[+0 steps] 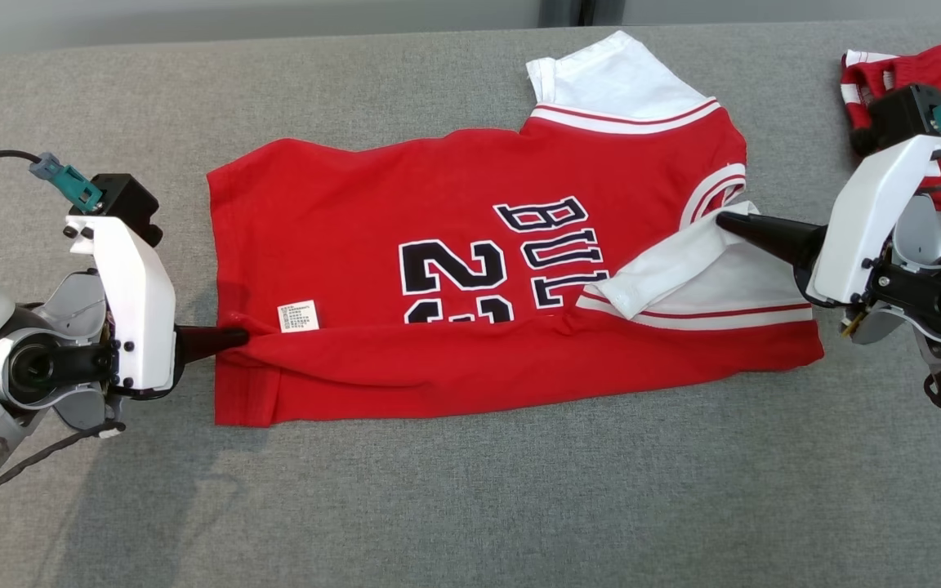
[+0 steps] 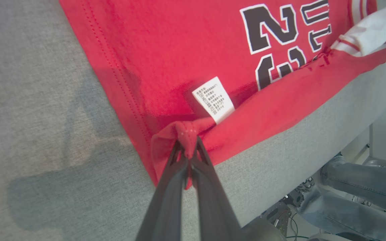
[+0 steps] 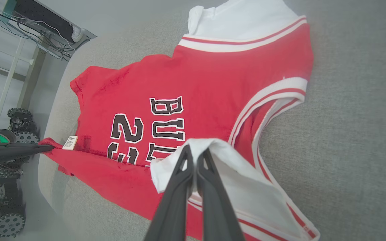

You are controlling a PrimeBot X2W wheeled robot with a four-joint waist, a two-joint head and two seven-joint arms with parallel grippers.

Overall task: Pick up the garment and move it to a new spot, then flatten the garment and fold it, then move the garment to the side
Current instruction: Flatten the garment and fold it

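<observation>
The garment (image 1: 405, 212) is a red jersey with white sleeves and black lettering, spread on the grey padded surface with its near long edge folded up over the front. My left gripper (image 1: 243, 336) is shut on the red hem corner at the garment's left end, next to a white care label (image 1: 298, 316); the left wrist view shows the pinched fold (image 2: 188, 132) between the fingers. My right gripper (image 1: 722, 219) is shut on the white sleeve (image 1: 675, 273) at the right end, seen bunched at the fingertips (image 3: 198, 147) in the right wrist view.
Another red and white cloth (image 1: 940, 73) lies at the far right behind my right wrist. The grey surface (image 1: 470, 506) extends wide in front of the garment. A person's jeans-clad leg (image 2: 364, 187) and wheeled gear (image 3: 8, 221) stand off the surface's edges.
</observation>
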